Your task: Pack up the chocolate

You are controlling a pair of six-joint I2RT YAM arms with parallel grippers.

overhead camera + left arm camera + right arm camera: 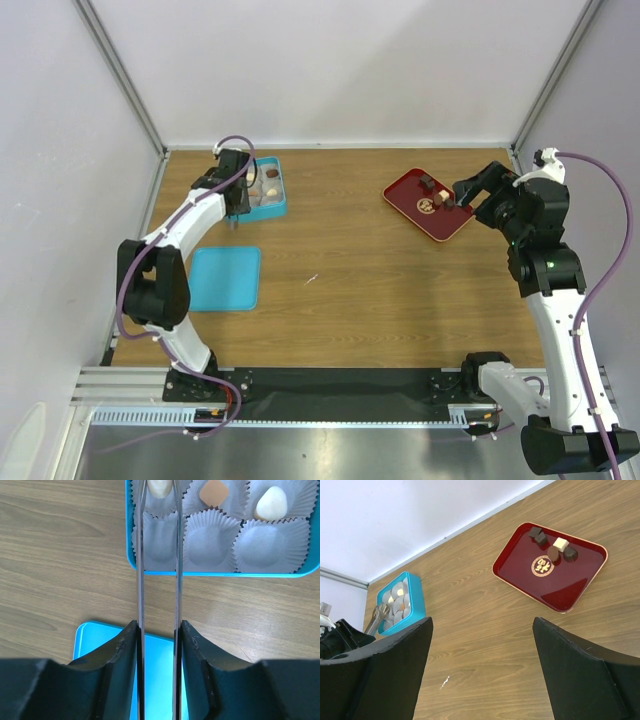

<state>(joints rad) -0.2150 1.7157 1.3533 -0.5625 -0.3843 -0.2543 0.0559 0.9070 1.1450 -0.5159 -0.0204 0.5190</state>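
My left gripper (159, 630) is shut on long metal tongs (140, 570) and holds them over the blue box (215, 573). The tong arms stand apart, and their tips flank a cream chocolate (159, 486) in a paper cup at the frame's top edge. A tan chocolate (214, 492) and another cream one (271, 503) lie in cups beside it. Several more chocolates (561, 543) sit on the red tray (560, 587). My right gripper (482, 622) hangs open and empty above the table, just right of the tray (405, 195).
The box's blue lid (226, 278) lies flat on the wooden table near the left arm. The near row of paper cups (212, 542) holds nothing. Grey walls and metal frame posts (120, 70) close in the table on three sides.
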